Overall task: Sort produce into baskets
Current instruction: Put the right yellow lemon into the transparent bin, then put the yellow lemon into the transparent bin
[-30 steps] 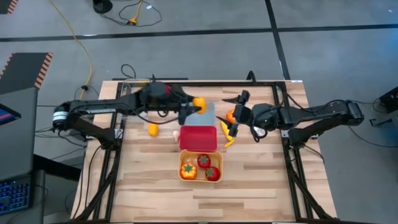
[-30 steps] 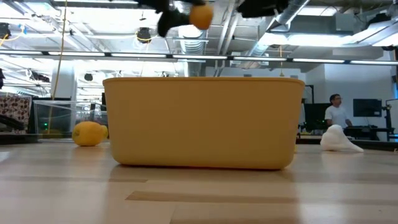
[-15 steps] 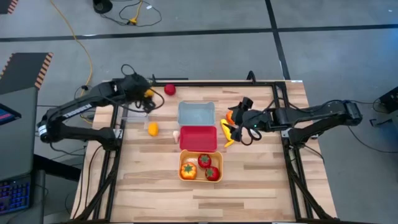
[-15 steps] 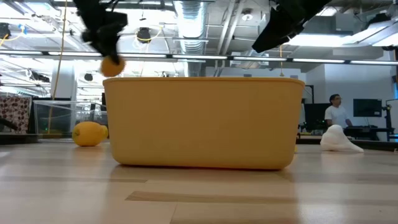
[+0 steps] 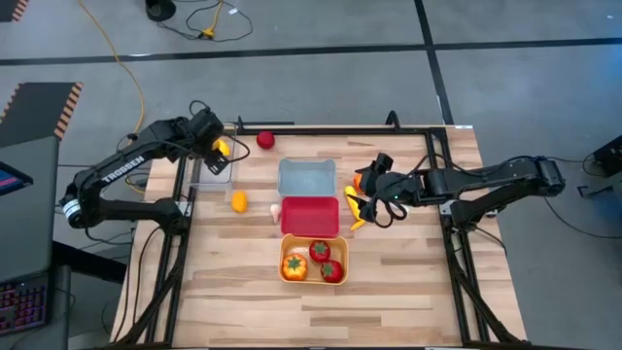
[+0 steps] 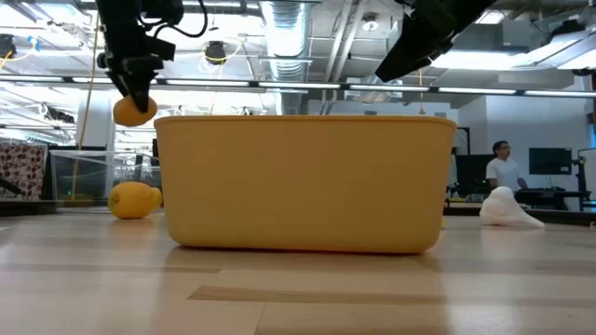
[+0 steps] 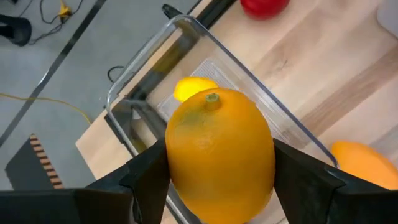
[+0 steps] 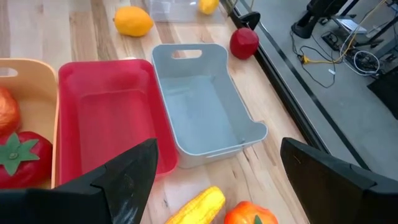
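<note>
My left gripper (image 5: 216,147) is shut on an orange (image 7: 221,155) and hangs over the clear tray (image 7: 144,67) at the table's far left. It also shows in the low view (image 6: 133,88). A lemon (image 7: 193,88) lies in the tray. My right gripper (image 8: 217,149) is open and empty. It hovers right of the blue-grey tub (image 5: 306,178), over an orange green-stemmed piece (image 8: 250,213) and the long yellow piece (image 8: 196,205). The red tub (image 5: 310,216) holds nothing. The orange tub (image 5: 313,261) holds tomatoes and an orange piece. My left gripper pinches the orange between its two fingers, one on each of its opposite sides (image 7: 173,163). The fingers (image 6: 130,65) come from above, pointing down. The orange (image 6: 133,110) hangs clear above the tray, its stem end facing my wrist camera.
A lemon (image 5: 238,201) and a white garlic bulb (image 5: 275,209) lie on the table left of the tubs. A red apple (image 5: 265,140) lies near the far edge. A black frame (image 5: 428,131) borders the table. A person (image 6: 503,167) stands far off in the room.
My left gripper has carried the orange from above the blue-grey tub toward the table's left edge, over the clear tray, and has come lower. My right gripper has come down a little over the produce right of the tubs.
</note>
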{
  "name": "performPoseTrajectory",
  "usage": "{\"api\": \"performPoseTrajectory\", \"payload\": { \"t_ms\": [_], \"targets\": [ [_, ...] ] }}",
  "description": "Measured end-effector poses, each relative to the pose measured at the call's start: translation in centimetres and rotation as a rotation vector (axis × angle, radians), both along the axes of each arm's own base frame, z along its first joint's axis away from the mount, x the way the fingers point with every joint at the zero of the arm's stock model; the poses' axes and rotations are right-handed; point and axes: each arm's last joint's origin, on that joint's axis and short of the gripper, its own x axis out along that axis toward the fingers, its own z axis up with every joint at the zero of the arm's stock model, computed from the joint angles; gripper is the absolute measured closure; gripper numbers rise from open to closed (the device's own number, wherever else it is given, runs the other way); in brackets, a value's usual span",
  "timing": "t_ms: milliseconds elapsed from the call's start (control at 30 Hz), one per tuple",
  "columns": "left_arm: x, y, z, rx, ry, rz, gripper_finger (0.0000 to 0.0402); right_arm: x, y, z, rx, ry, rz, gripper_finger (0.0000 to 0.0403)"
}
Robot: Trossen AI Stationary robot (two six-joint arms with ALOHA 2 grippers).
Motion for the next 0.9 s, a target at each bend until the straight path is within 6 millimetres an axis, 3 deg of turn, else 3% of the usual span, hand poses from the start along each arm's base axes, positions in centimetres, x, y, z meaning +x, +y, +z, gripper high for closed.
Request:
{"api": "performPoseTrajectory", "payload": {
  "t_ms": [300, 433, 700, 900],
  "targets": [
    [-0.1, 0.0, 0.0, -0.007, 0.01, -0.001, 0.0104, 0.0, 0.0, 0.0, 0.0, 0.0, 0.0, 0.0037],
    [0.0, -0.1, -0.1, -0.037, 0.014, -0.082, 0.008, 0.0, 0.0, 0.0, 0.0, 0.0, 0.0, 0.0037],
    [1.5, -0.7, 0.1, -0.172, -0.204, -0.3, 0.0076, 0.0, 0.0, 0.0, 0.001, 0.0, 0.0, 0.0037],
    [2.3, -2.0, 0.1, -0.275, -0.296, -0.201, 0.0075, 0.0, 0.0, 0.0, 0.001, 0.0, 0.0, 0.0037]
  ]
}}
